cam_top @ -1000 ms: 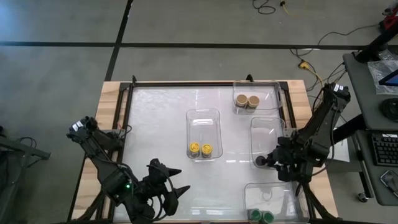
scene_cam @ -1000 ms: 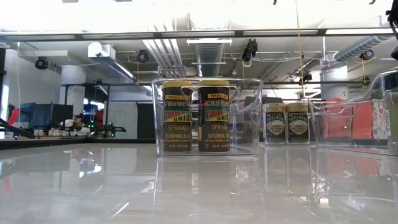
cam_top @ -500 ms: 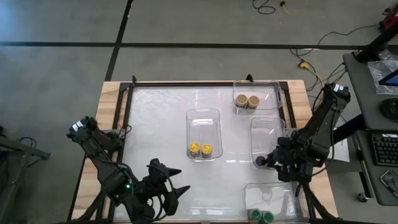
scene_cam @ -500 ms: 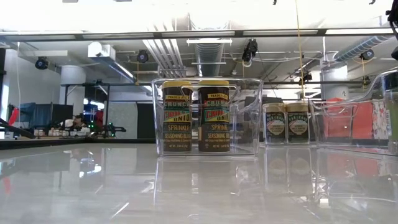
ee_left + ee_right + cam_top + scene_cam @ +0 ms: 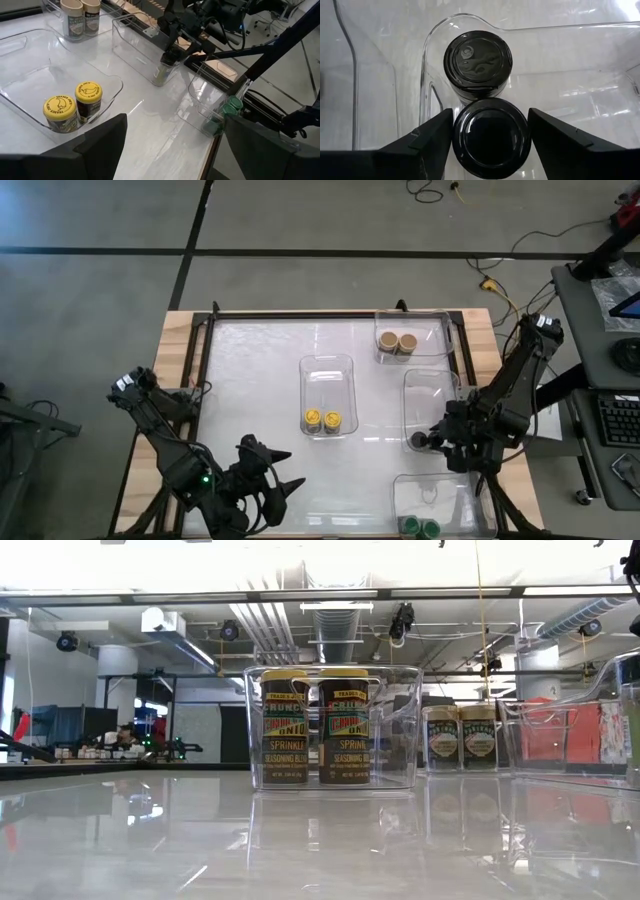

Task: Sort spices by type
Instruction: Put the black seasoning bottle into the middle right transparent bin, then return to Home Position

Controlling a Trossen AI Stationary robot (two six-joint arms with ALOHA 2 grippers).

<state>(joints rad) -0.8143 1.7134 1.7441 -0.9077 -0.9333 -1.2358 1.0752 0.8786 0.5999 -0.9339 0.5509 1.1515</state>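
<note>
My right gripper (image 5: 490,145) hangs over the near end of the right-hand clear tray (image 5: 431,385) and is part open around a black-lidded jar (image 5: 490,131). A second black-lidded jar (image 5: 478,62) stands just beyond it inside that tray's rounded end, also seen in the high view (image 5: 418,439). Two yellow-lidded jars (image 5: 323,421) stand in the centre tray, two tan-lidded jars (image 5: 397,341) in the far tray, and two green-lidded jars (image 5: 420,528) in the near right tray. My left gripper (image 5: 272,485) waits open at the near edge. My right gripper has the black-lidded jar's round lid (image 5: 460,131) between its two part-open fingers (image 5: 427,142), one on each side. The fingers come from above, pointing down. The jar is upright; whether its base stands on the tray floor is hidden by the lid.
The centre tray (image 5: 328,365) stands in the middle of the glossy white table (image 5: 250,380). The near right tray (image 5: 430,490) lies close beside the right arm. The table's left half is bare. Raised rails (image 5: 205,370) run along the table's edges.
</note>
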